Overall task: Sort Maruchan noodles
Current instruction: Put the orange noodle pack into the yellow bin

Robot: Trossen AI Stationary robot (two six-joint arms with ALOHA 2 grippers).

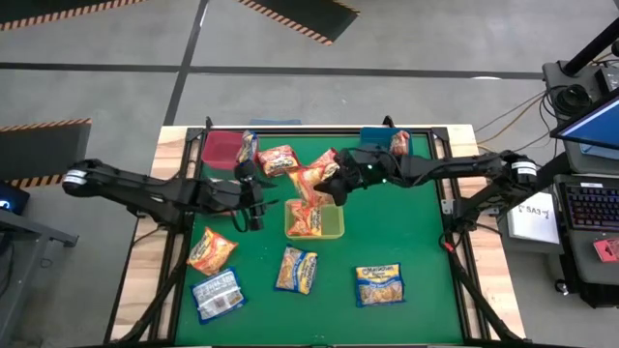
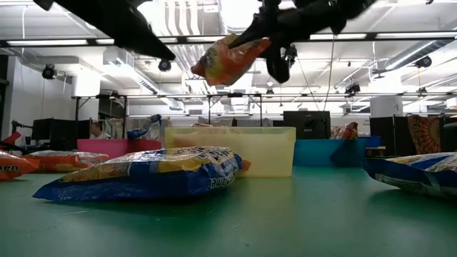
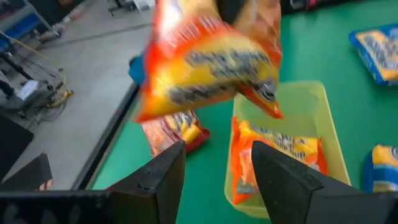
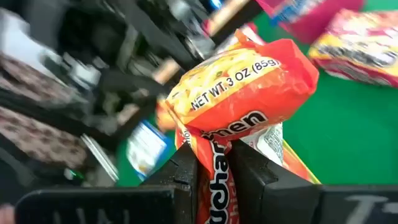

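Right now the right tool (image 4: 214, 163) has its two fingers pinched tight on an orange noodle packet (image 4: 239, 93), which bulges above them in the right wrist view. In the high view that packet (image 1: 311, 181) sits just above centre frame, hanging over the upper edge of the yellow bin (image 1: 334, 232); the low view shows it (image 2: 228, 58) lifted well clear, top centre. The left tool (image 3: 214, 180) is at centre-left of the high view, just beside the bin, its fingers spread apart with nothing between them; the raised packet hangs beyond them. One orange packet (image 3: 273, 152) lies inside the yellow bin. On the green table (image 1: 426, 232), lower frame in the high view, lie more packets: an orange one (image 1: 212, 250) at lower left, a blue-and-silver one (image 1: 218, 294) below it, another (image 1: 296, 270) at lower centre and one (image 1: 379, 283) to its right. Another packet (image 1: 278, 159) lies in the upper middle, beside the red bin (image 1: 221, 149); the blue bin (image 1: 373, 138) stands at upper right.
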